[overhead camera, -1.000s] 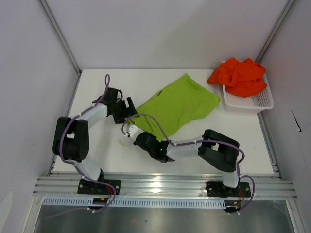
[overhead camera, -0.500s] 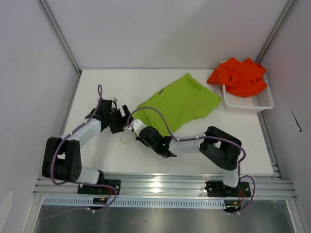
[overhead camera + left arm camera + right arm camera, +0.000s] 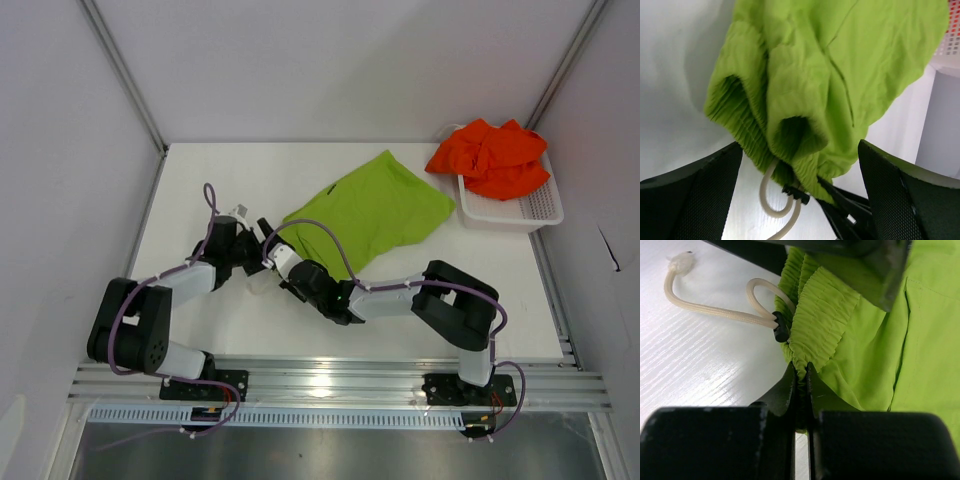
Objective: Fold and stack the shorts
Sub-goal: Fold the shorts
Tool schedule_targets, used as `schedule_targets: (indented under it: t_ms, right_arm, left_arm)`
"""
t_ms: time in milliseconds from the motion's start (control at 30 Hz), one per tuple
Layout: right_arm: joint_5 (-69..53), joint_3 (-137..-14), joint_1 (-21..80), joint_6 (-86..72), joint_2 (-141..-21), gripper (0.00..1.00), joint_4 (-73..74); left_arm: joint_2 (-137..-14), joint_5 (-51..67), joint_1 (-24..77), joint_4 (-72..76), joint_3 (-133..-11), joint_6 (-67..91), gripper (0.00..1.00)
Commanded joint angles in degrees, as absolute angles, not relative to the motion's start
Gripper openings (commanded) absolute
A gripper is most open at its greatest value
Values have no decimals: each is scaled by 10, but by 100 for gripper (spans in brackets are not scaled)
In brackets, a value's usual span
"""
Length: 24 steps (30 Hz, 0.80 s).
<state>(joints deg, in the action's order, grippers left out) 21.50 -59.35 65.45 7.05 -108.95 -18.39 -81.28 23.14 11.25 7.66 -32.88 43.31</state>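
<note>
Widening to its fullest and drawing back toward the near side of the white table [image 3: 200, 180], the left claw [image 3: 800, 146] now stands open on either side of the gathered waistband of the lime green fabric shorts [image 3: 370, 215], gripping nothing. The right claw [image 3: 801, 371] stays pinched shut on that same ruched waistband edge, the cream drawstring cord [image 3: 715, 312] lying just to its left. With the green pair spread flat ahead of both claws and the crumpled orange-red shorts [image 3: 492, 155] far beyond the right claw in the white plastic mesh basket [image 3: 530, 212], folding looks barely begun, the left claw apparently lining up a second hold.
</note>
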Motion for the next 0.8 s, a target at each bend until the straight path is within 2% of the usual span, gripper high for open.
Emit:
schedule_targets:
  t_ms: [0, 300, 367, 400, 500, 533, 567, 633, 667, 767]
  right_arm:
    - [210, -588, 660, 62, -1060, 0, -214]
    - [258, -606, 672, 54, -1069, 0, -212]
    - [260, -613, 673, 47, -1073, 0, -208]
    - [260, -613, 673, 43, -1073, 0, -207]
    - [247, -614, 676, 35, -1072, 0, -208]
    - [243, -614, 678, 34, -1071, 0, -208]
    - [237, -614, 679, 32, -1071, 0, -207]
    - [210, -622, 680, 17, -1067, 8, -193]
    - [193, -624, 678, 10, -1062, 19, -187]
    - [91, -636, 644, -60, -1035, 36, -155]
  left_arm:
    - [-823, 226, 129, 156, -327, 460, 97]
    - [-864, 209, 136, 208, -302, 494, 84]
    - [-861, 203, 136, 217, -294, 498, 79]
    - [-860, 201, 136, 220, -292, 500, 76]
    - [-858, 195, 136, 221, -293, 501, 55]
    - [-860, 196, 135, 218, -299, 499, 45]
    - [-863, 199, 134, 215, -301, 495, 41]
    - [-872, 211, 134, 209, -320, 489, 31]
    - [-875, 214, 131, 206, -324, 481, 28]
    - [-885, 229, 121, 172, -353, 453, 14]
